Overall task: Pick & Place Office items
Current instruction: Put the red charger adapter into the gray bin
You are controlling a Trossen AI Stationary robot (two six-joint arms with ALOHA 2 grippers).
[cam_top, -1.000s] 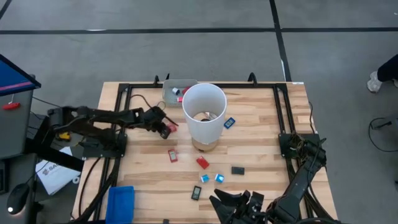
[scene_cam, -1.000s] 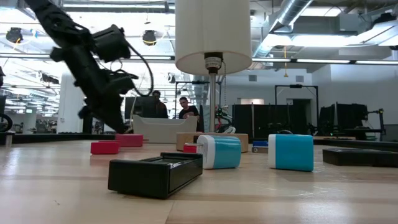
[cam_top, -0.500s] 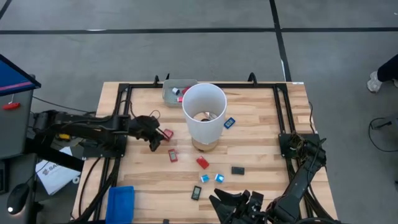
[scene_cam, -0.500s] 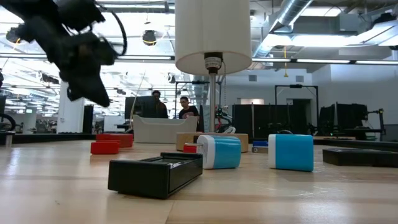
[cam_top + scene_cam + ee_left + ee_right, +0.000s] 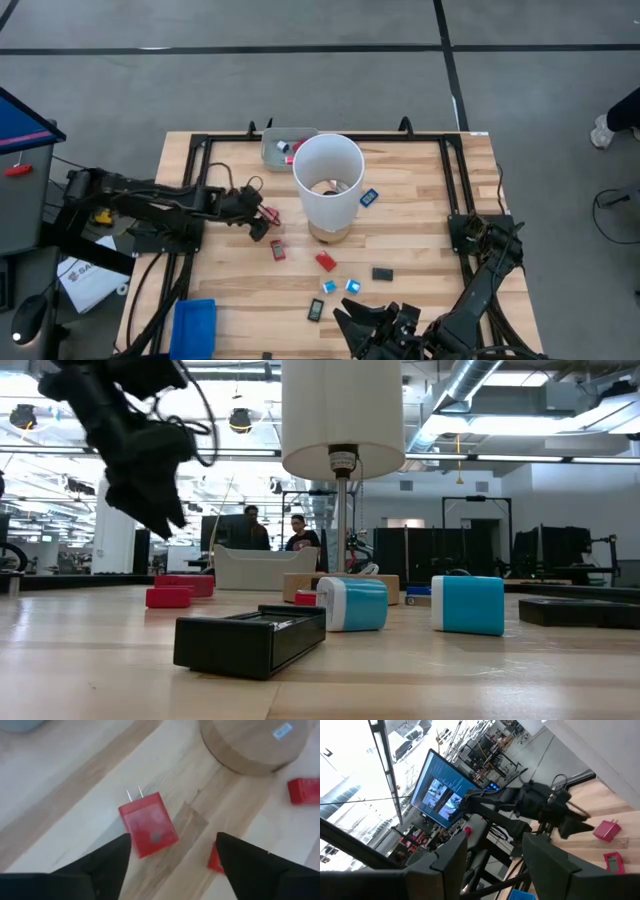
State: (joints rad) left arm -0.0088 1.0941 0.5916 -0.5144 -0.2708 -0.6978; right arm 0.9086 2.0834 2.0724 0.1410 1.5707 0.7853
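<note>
Left gripper [image 5: 262, 225] hovers over the table [image 5: 420, 215], fingers [image 5: 107, 860] spread wide, nothing held. Red plug block [image 5: 148, 824] lies flat between and just ahead of the fingertips, prongs pointing away, not touching either finger. Right gripper [image 5: 375, 328] parked at the near table edge; its fingers are part open.

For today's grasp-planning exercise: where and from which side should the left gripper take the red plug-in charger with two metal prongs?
Grip the red plug-in charger across its two long flat sides, coming straight down from above. It lies flat on the wooden table, its prongs jutting from one end, so that end is best avoided. The left gripper hangs just above it, fingers open wide enough to straddle the body.
</note>
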